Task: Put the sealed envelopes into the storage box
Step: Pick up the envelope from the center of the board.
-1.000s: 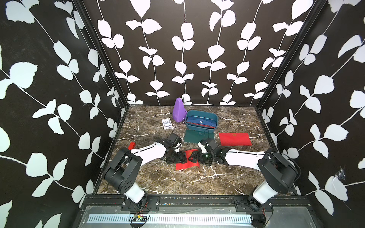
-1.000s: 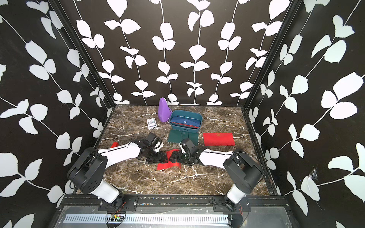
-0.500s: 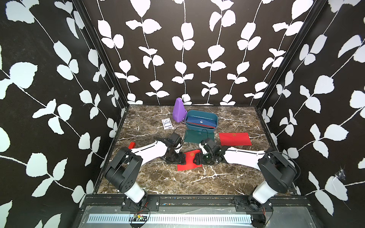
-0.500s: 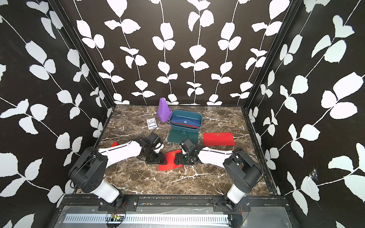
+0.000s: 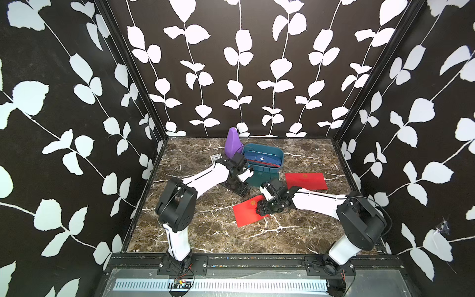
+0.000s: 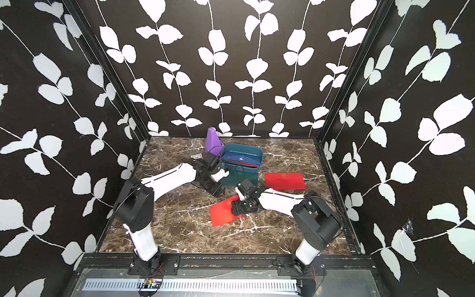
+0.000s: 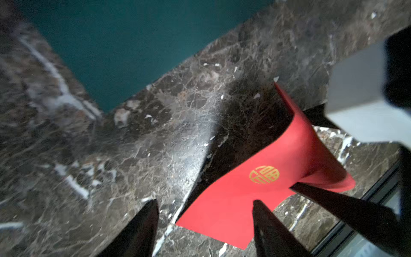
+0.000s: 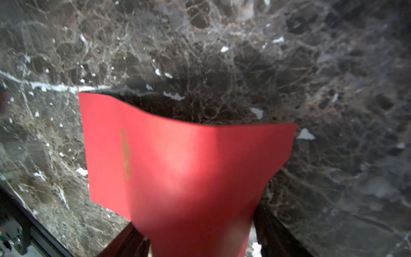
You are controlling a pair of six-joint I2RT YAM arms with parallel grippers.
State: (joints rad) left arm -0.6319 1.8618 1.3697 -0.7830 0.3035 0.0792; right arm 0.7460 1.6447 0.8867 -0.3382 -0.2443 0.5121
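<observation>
Envelope [image 5: 248, 213], red, pinched by right gripper [image 5: 260, 208] alone; left gripper [image 7: 204, 202], spread, has backed off.

Both top views look down steeply from high above the near edge toward the far wall [image 5: 244, 77], showing the whole surface [image 5: 205, 231]. Each wrist view sits close over it, angled downward; both share one bent red envelope [image 7: 233, 200].

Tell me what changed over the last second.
The left claw backed off the near red envelope toward the storage box and stands open. The envelope, buckled between both claws before, now lies mostly flat, one end curled up in the right claw. The storage box, green envelope, far red envelope and purple object stayed put.
</observation>
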